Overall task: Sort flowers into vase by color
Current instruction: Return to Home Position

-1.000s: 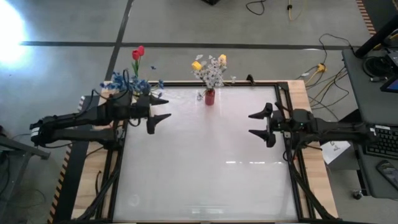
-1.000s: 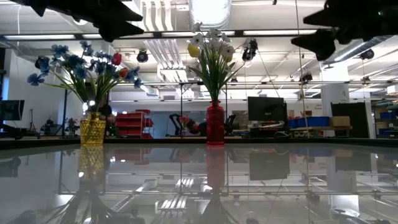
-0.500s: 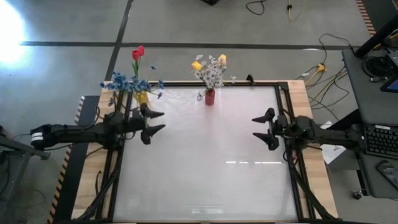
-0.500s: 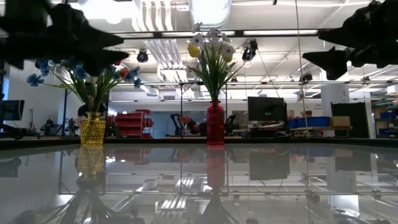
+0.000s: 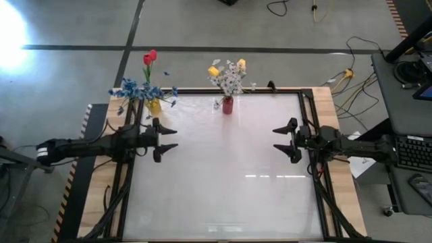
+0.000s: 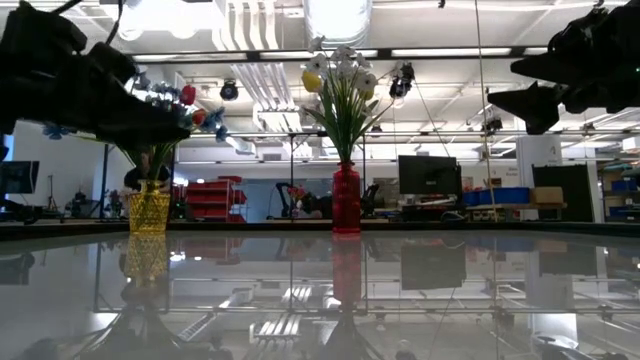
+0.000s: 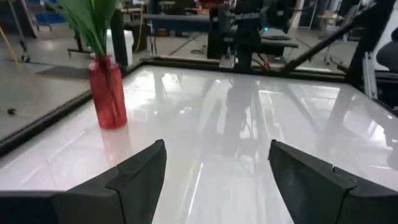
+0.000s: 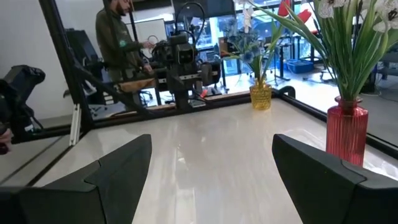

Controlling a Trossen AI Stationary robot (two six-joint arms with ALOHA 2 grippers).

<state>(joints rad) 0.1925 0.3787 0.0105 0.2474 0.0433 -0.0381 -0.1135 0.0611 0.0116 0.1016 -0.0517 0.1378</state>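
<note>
Both wide and empty, the left pincer (image 5: 174, 138) had drawn back from the yellow vase (image 5: 153, 105) and the right pincer (image 5: 275, 138) toward its side, so sorting looked finished.

The table (image 5: 223, 182) was white and glossy, framed in black. Two vases stood upright on its far edge, well apart: a yellow vase (image 5: 154, 105) at the left corner, a red vase (image 5: 228, 106) near the middle.
</note>
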